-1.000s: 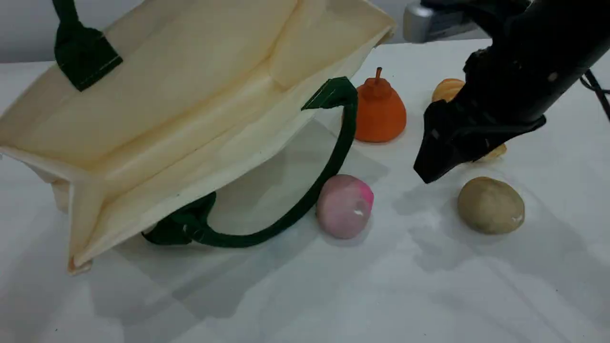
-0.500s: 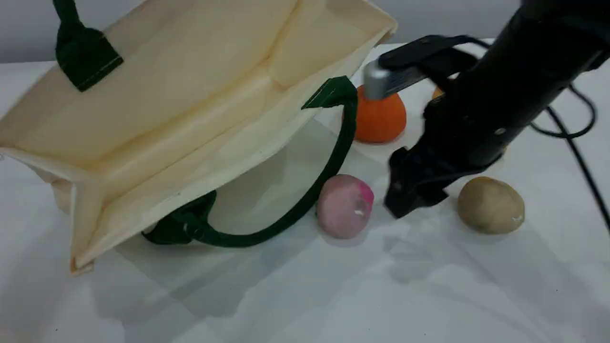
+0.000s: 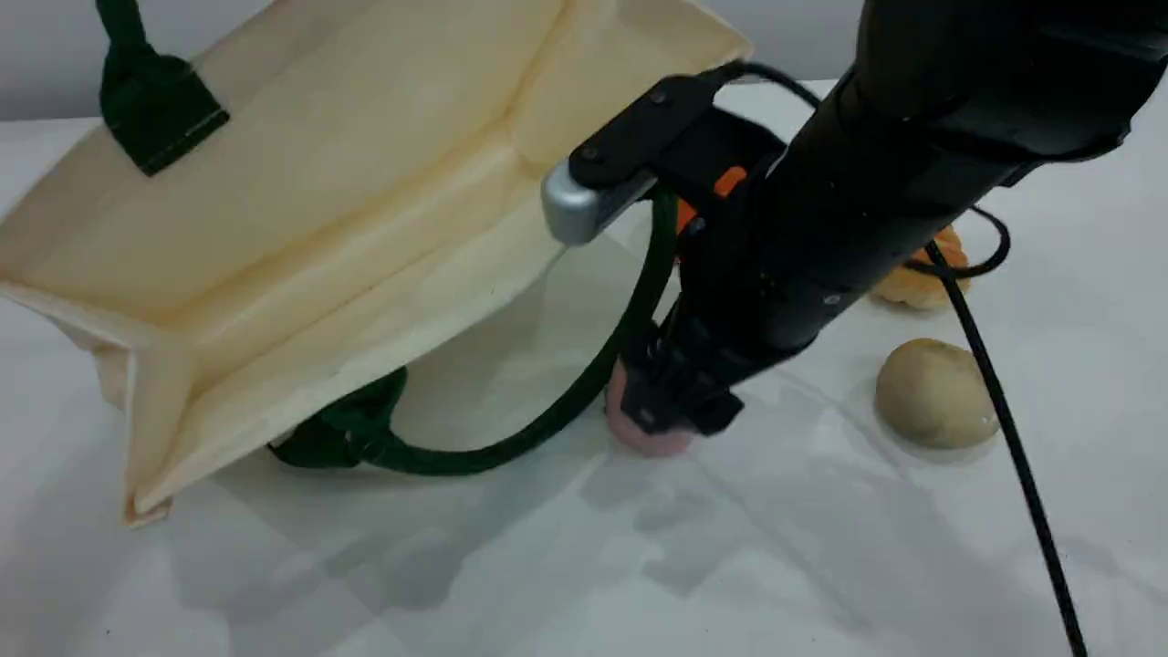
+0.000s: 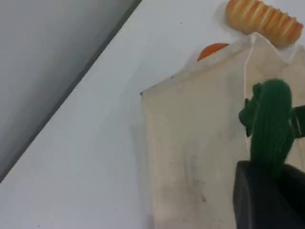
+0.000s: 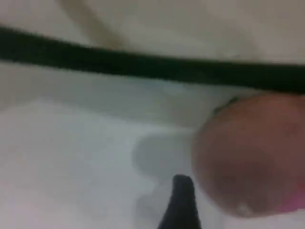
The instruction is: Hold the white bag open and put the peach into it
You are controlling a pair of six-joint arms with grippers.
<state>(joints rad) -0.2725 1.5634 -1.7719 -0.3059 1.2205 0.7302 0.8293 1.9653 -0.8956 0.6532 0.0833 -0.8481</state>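
The white bag (image 3: 319,201) hangs tilted over the table's left side, its mouth facing the front right. My left gripper (image 4: 269,167) is shut on the bag's upper green handle (image 4: 271,124), which runs out of the scene view's top left. The lower green handle (image 3: 547,420) loops down onto the table. The peach (image 3: 650,440) lies just outside that loop. My right gripper (image 3: 675,411) stands open and low over the peach, hiding most of it. In the right wrist view one fingertip (image 5: 182,202) sits just left of the peach (image 5: 252,152).
A tan potato-like lump (image 3: 935,392) lies to the right of the peach. An orange pear (image 3: 725,182) is mostly hidden behind the right arm. A ridged yellow piece (image 3: 917,283) lies at the back right. The right arm's cable (image 3: 1004,411) trails across the right side.
My right arm has swung left and down from near the potato-like lump to over the peach, now covering the pear. The bag has barely shifted.
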